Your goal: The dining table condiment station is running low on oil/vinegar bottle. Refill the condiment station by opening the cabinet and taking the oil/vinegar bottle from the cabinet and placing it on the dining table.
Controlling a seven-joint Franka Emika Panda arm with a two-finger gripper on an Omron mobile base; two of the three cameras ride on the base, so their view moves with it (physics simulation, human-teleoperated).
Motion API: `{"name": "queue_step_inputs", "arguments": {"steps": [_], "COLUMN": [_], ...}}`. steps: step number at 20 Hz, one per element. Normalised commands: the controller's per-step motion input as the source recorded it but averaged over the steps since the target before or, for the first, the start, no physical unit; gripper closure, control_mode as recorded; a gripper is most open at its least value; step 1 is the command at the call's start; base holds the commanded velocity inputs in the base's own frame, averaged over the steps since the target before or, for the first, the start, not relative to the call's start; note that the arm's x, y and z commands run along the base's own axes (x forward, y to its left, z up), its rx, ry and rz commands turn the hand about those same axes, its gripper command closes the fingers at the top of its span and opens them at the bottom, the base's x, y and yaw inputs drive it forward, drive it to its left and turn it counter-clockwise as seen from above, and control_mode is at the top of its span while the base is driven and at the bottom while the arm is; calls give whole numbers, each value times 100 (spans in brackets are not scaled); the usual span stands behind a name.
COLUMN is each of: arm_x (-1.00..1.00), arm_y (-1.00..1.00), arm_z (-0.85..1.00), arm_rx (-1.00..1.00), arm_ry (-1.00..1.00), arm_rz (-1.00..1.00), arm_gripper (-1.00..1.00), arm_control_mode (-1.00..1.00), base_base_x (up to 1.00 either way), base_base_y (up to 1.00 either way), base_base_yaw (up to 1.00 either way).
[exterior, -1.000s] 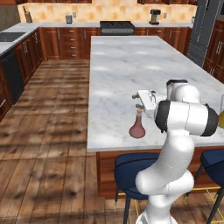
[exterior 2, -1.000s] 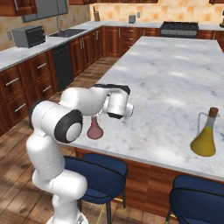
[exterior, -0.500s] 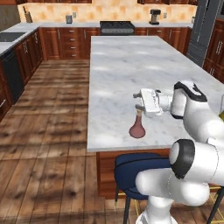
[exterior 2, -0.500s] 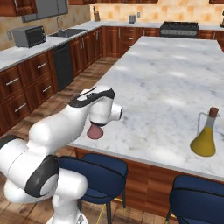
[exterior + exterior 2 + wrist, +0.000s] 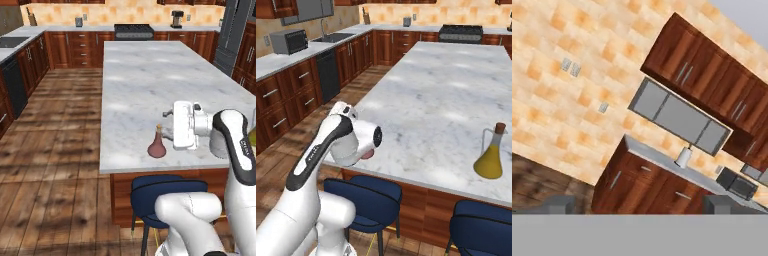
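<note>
Left base view shows the gripper with jaws spread wide and empty, just right of the oil/vinegar bottle, which stands upright near the front edge of the dining table. One yellow-olive bottle stands well apart. Two blue stools sit below.

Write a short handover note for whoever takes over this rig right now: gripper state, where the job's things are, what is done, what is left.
Gripper: open, holding nothing, beside the bottle and above the tabletop.
Bottle: upright on the dining table, near its front edge, apart from the fingers. A yellow bottle stands further along the same edge.
Cabinet: wall cabinets in the hand view have their doors shut.
Done: bottle placed on the table and let go.
Left: probably only drawing the arm clear.
</note>
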Motion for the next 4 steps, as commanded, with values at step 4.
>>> {"name": "queue_step_inputs", "arguments": {"steps": [4], "arm_x": [-39], "arm_y": [-21], "arm_z": [-13], "arm_rx": [-7], "arm_ry": [-5], "arm_rz": [0], "arm_gripper": [-100], "arm_control_mode": [-100], "base_base_x": [0], "base_base_y": [0], "base_base_yaw": [0]}}
